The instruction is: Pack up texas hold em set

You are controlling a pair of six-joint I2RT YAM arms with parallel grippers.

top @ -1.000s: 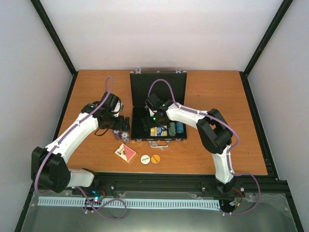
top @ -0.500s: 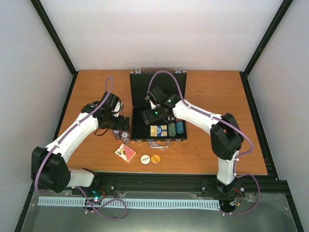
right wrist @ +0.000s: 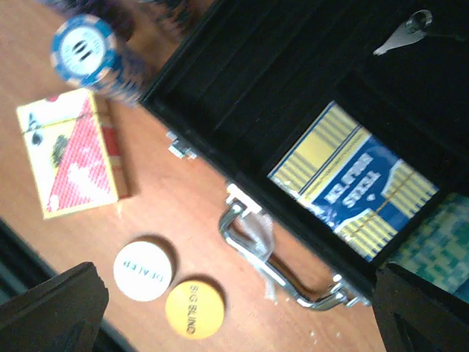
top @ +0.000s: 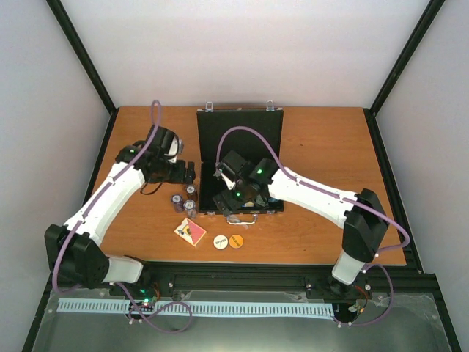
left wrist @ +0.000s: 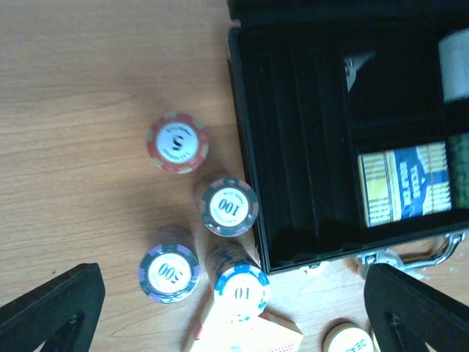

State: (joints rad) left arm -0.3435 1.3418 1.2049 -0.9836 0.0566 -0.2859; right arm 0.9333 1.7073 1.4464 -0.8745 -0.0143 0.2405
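- Top external view: the black case (top: pixel 253 117) lies open on the tabletop (top: pixel 315 139), with its lid thrown back beyond both tools. My left tool (top: pixel 189 173) hangs just off the case's left wall, and the loose chip stacks (top: pixel 183 202) stand a little nearer to me than it. My right tool (top: pixel 238 205) sits over the tray's front edge. From this view I cannot tell how wide either tool is open.
- Left wrist view: the fingers (left wrist: pixel 51 308) are spread wide and hold nothing. Between and ahead of them stand the 5 stack (left wrist: pixel 176 142), 100 stack (left wrist: pixel 229 206), 500 stack (left wrist: pixel 168 273) and 10 stack (left wrist: pixel 242 292). The 100 and 10 stacks are just beside the case wall. I judge each stack to be a dense column of loose, slick chips, so I would pinch it low and square across its sides, or it will shear.
- Right wrist view: this tool is also spread and empty. The silver handle (right wrist: pixel 271 271) lies between its fingers, and the packed deck (right wrist: pixel 352 183) sits beyond it in the tray. The loose deck (right wrist: pixel 69 154), white disc (right wrist: pixel 145 270) and orange disc (right wrist: pixel 193 309) lie toward one finger.
- The loose deck looks like a light, stiff carton, and I would grip it across its long edges. The discs are thin and lie flat, so I would take them by the rim.
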